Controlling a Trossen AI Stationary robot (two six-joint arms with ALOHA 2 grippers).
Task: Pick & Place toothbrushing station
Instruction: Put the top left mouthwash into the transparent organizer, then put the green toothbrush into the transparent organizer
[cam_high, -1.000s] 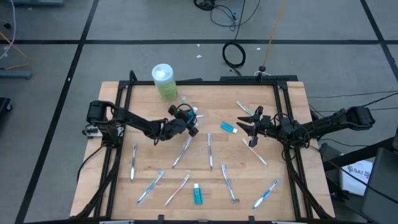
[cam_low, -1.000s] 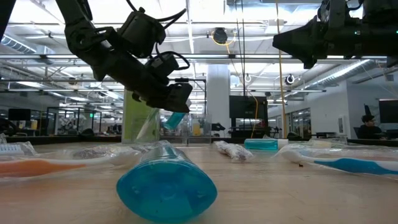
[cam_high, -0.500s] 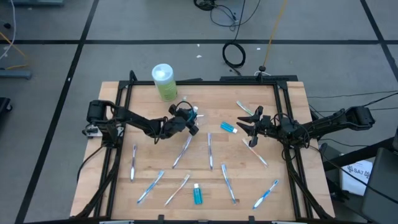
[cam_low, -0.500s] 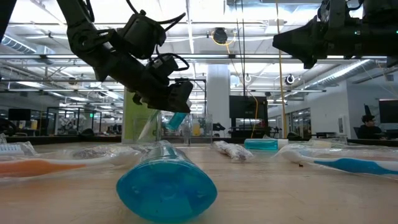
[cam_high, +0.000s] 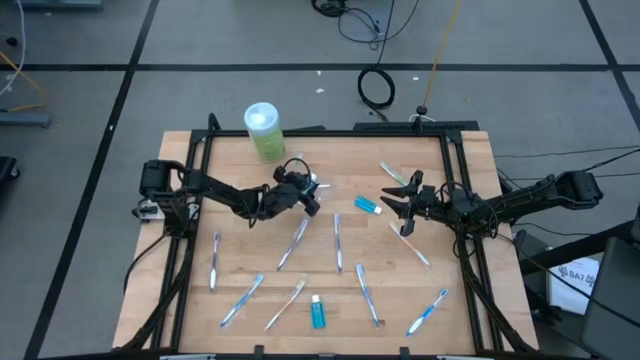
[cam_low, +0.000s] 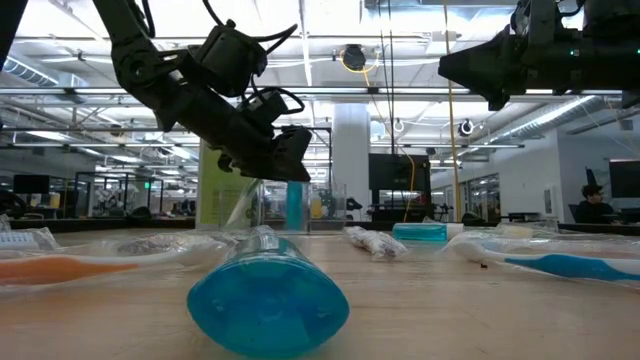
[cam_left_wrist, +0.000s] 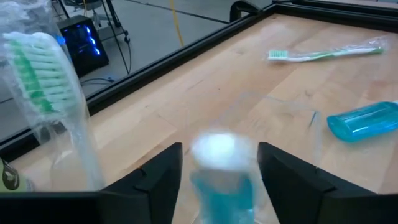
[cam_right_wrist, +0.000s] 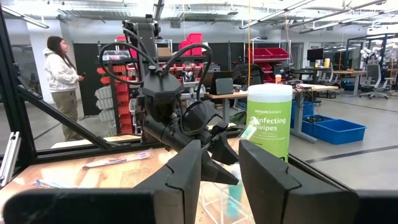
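Wipes canister (cam_right_wrist: 269, 121): "amazonbasics", "...infecting wipes" (first letters hidden behind toothbrush).

Layout of table (cam_high: 240, 165), high view.
Wipes canister (cam_high: 264, 132) stands at the far left corner. Left gripper (cam_high: 308, 197) hangs just in front of it, right gripper (cam_high: 399, 203) across from it toward the right edge; a mouthwash bottle (cam_high: 368, 206) lies between them. Wrapped toothbrushes (cam_high: 297, 243) lie scattered over the near half. A second mouthwash bottle (cam_high: 318, 312) lies at the near edge, centre.
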